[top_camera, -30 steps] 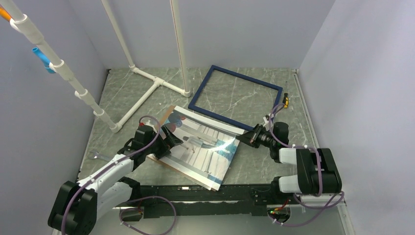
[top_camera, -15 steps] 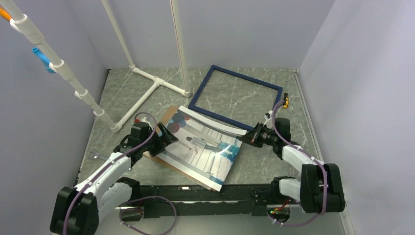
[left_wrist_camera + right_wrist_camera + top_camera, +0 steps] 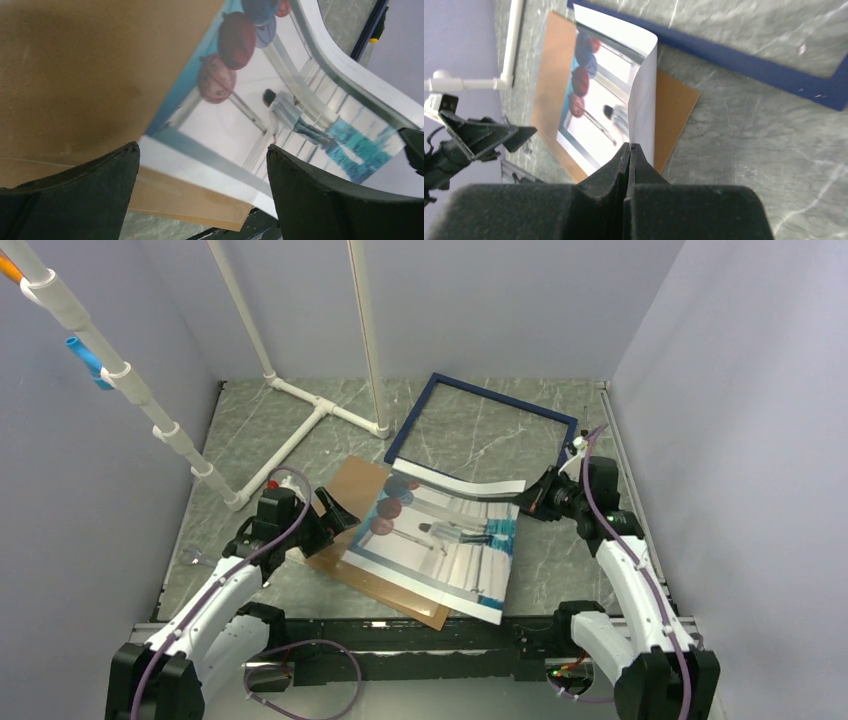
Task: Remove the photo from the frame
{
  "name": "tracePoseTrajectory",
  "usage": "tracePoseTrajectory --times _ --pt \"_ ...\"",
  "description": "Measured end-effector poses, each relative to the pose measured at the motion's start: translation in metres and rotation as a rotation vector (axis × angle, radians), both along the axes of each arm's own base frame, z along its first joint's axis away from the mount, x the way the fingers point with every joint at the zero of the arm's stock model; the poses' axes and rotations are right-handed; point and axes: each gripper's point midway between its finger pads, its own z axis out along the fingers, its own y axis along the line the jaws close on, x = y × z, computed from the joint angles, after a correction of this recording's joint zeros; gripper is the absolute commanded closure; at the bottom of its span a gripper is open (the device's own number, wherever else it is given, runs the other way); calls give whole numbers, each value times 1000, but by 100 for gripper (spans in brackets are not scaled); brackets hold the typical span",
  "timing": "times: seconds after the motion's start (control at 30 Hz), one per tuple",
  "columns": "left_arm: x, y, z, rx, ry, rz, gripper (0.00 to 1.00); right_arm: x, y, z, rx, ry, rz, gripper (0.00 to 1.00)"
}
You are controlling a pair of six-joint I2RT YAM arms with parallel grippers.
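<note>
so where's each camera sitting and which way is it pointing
Top external: above and behind the robot, looking down at the table; it shows the left gripper open and the right gripper pinching the photo.
Left wrist: low over the board, facing across the photo; its two fingers show.
Right wrist: looks down past its shut fingers at the photo's curled edge and the frame; the left gripper shows too.
Shared: all three show photo and board.
</note>
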Motion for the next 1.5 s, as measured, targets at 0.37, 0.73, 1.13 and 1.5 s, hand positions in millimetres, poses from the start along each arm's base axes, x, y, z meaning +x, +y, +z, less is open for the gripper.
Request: tracePoseTrajectory --times 0.37,0.73,1.13,1.5 --pt "-5 -6 28 -40 -48 -32 1 5 -44 141 -187 -262 -200 100" --pt "-9 -5 83 -62 -166 -41 1 -7 -33 291 -193 -562 -117 100" --pt "-16 14 140 -8 -284 23 1 -4 132 344 115 -611 364 100" --pt "-37 51 197 73 -426 160 1 13 253 320 269 -461 503 100"
